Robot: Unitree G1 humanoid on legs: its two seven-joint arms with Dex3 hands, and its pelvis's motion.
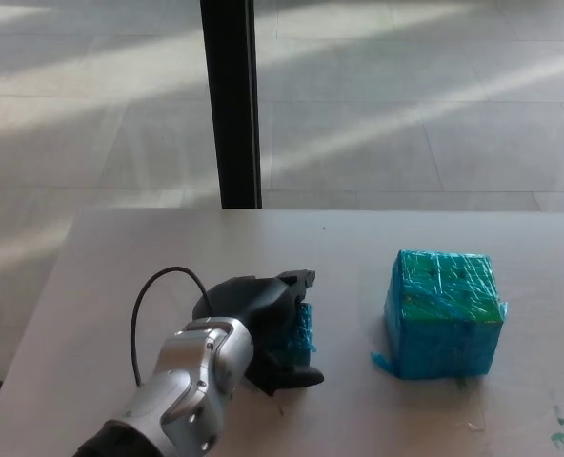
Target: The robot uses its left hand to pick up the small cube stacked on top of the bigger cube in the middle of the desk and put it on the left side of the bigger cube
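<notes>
A: What is showing at the left of the pale grey desk (110,276)?

B: My silver forearm is coming in from the lower left, a thin black cable (141,303) is looping above the wrist, and my black three-fingered left hand (263,328) is lying low over the desk surface.

A: What is that hand doing?

B: Its fingers are opening around the small cube covered in crinkled turquoise film (302,333). The cube is sitting low, at or near the desk surface; whether it is touching, I cannot tell.

A: And further right?

B: The bigger cube wrapped in turquoise and green film (443,312) is resting on the desk, apart from the small cube, with bare desk lying between them. A black vertical post (231,100) is standing behind the desk, against a sunlit tiled floor (425,114).
</notes>
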